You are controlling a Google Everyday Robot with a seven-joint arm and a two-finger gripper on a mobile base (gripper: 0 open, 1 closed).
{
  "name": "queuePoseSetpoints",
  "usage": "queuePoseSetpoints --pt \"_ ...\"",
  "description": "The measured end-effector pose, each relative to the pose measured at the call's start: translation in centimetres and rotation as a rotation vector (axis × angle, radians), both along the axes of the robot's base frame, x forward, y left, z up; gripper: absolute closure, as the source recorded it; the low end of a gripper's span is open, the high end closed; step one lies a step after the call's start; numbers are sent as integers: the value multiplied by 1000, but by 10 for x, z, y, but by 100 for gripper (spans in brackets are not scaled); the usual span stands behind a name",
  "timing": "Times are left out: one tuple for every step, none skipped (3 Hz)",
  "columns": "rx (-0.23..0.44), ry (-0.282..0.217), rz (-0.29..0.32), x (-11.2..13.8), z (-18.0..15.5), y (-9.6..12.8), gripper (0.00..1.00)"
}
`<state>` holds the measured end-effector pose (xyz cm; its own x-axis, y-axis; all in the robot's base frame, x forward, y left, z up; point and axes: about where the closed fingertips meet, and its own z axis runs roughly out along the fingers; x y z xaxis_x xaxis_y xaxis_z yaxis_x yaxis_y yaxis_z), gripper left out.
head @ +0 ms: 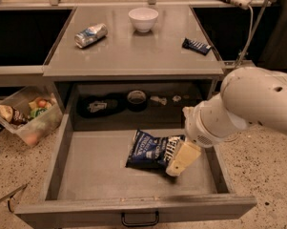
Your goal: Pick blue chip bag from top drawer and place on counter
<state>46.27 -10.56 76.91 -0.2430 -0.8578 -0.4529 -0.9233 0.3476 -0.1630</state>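
The blue chip bag [152, 150] lies crinkled in the middle of the open top drawer [95, 161], which has a black pull handle on its front panel. My gripper [179, 159] reaches down into the drawer from the right on a white arm. Its cream finger lies over the bag's right edge. The counter [133, 46] is the grey tabletop above the drawer.
On the counter stand a white bowl [143, 18], a crushed silver-blue can [90, 35] and a dark blue bar wrapper [196, 45]. Dark items lie on the shelf behind the drawer. A clear bin of snacks [24, 116] sits on the floor at left.
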Motion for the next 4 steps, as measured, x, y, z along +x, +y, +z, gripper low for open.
queuePoseSetpoints --pt "-3 -23 -52 14 -13 3 0" --pt "19 -16 -96 20 -38 8 0" --pt "48 27 -116 23 -68 13 0" --pt "91 72 -106 28 -95 31 0"
